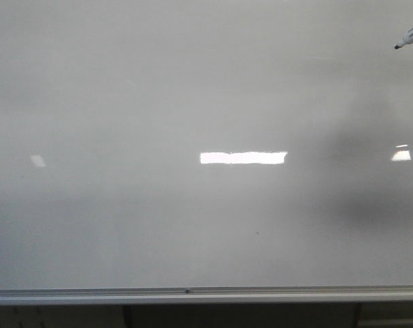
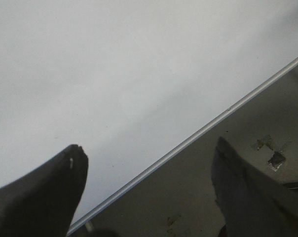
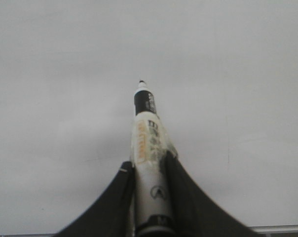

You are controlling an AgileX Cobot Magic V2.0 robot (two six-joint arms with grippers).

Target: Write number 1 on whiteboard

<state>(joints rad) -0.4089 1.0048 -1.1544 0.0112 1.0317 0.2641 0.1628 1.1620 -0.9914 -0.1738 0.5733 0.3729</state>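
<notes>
The whiteboard (image 1: 193,82) is glossy white and fills almost the whole front view, with a silver lower edge (image 1: 193,295). The number 1 is out of view. A white marker pen (image 1: 411,35) with a black tip pokes in at the board's upper right. In the right wrist view my right gripper (image 3: 149,165) is shut on the marker pen (image 3: 148,133), whose tip points at the whiteboard (image 3: 65,59); I cannot tell whether it touches. My left gripper (image 2: 149,144) is open and holds nothing, hanging over the silver edge (image 2: 213,123) of the whiteboard (image 2: 114,59).
Bright light reflections (image 1: 243,158) lie across the middle of the board, and a soft shadow (image 1: 370,178) falls on its right part. Below the silver edge is a dark surface (image 2: 267,123) with a few small scuffs (image 2: 275,158).
</notes>
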